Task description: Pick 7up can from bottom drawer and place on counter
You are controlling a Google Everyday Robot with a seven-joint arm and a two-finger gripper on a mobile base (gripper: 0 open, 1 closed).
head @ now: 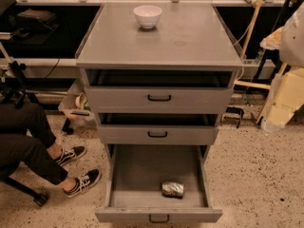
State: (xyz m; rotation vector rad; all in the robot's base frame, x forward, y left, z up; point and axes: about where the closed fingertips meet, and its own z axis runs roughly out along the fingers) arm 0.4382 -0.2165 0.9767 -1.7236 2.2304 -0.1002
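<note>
Evidently the pick has not yet begun: the 7up can (173, 189) lies on its side on the floor of the open bottom drawer (137, 175), lower centre-right of the frame. I cannot make out the claw, so I cannot tell its state. Next it must descend onto the can, then lift it to the desk (190, 37) above

A smooth, rounded, pale grey-white stretch of the robot's arm (295, 37) shows, at the far right edge. I cannot make out the gripper.
</note>
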